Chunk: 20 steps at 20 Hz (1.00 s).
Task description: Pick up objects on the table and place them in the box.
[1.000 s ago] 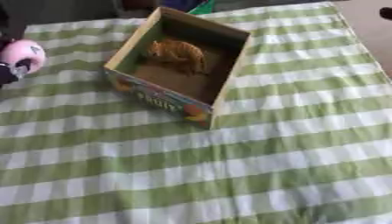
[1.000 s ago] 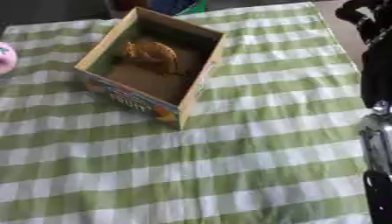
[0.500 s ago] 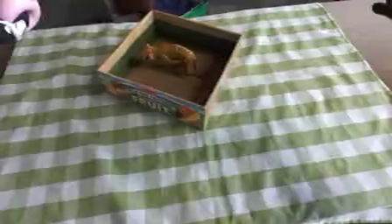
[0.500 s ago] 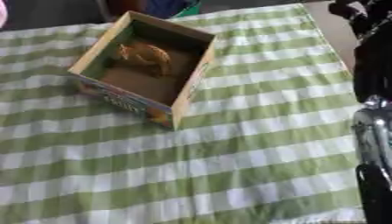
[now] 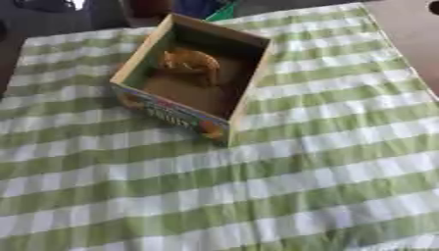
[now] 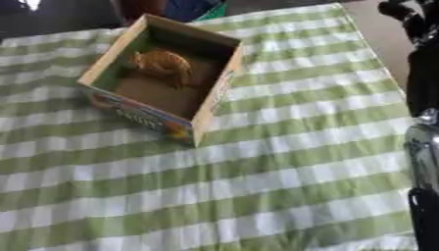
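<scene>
One orange toy animal (image 5: 190,62) lies inside the cardboard box (image 5: 243,93) on the checked desk (image 5: 326,147), well left of the right hand (image 6: 410,19), whose finger state I cannot tell.

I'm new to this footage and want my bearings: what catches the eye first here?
An open cardboard box with a printed front sits at the far left-centre of the green-and-white checked tablecloth. An orange-brown lumpy object lies inside it near the far end. The robot's black-and-silver right arm lines the right edge.

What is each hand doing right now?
Left hand: not in view.
Right hand: at the upper right edge, fingers cannot be told.
</scene>
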Available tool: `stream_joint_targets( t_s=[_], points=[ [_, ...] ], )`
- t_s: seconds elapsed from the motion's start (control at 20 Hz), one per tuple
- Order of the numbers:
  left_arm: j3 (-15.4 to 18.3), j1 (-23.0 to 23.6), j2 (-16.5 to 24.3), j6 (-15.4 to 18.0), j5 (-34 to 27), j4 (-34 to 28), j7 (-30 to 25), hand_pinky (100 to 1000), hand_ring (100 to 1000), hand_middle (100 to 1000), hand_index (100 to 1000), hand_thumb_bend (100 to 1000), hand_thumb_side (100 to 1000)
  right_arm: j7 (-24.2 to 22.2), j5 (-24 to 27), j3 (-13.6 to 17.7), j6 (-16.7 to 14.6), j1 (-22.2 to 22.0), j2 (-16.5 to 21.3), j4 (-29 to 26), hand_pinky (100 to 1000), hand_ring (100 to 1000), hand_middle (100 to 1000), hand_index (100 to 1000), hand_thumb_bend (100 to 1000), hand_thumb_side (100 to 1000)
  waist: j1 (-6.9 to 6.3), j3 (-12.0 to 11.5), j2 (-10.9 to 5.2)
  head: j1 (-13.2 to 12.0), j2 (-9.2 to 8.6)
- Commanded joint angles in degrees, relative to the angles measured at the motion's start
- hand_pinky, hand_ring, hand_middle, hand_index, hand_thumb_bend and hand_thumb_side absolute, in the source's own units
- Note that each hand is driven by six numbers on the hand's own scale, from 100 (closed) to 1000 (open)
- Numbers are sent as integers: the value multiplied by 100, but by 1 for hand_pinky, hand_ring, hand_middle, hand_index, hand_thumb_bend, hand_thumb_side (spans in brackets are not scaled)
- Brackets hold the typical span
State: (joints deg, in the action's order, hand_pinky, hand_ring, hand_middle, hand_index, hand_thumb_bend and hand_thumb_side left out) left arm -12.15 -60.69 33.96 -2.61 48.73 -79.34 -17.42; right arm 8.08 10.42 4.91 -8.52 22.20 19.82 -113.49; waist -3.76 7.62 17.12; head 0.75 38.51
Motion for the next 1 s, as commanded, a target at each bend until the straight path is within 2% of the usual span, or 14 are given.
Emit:
stream_joint_targets(
  t_s=[0.05,0.45,0.75,1.0],
  points=[
    [2,-220,-200,41,-9,80,47,194,466,386,492,100,269,-22,35,18,-13,84,28,-111,751,839,544,870,100,1000,22,32,-87,-37,-83],
    [-188,-449,-799,197,-30,481,7,199,469,384,491,100,261,-49,61,-1,-1,138,-25,-111,751,840,542,870,100,1000,18,114,-1,-136,-104],
    [-324,-527,-1080,567,-139,900,23,204,474,378,485,100,255,-78,75,-13,3,184,-45,-111,750,839,541,870,100,1000,-16,172,75,-179,-147],
    [-445,-521,-1265,825,142,1169,-42,200,475,375,484,100,252,-80,85,-15,4,214,-59,-111,750,839,541,871,100,1000,-43,211,119,-196,-190]
  ],
)
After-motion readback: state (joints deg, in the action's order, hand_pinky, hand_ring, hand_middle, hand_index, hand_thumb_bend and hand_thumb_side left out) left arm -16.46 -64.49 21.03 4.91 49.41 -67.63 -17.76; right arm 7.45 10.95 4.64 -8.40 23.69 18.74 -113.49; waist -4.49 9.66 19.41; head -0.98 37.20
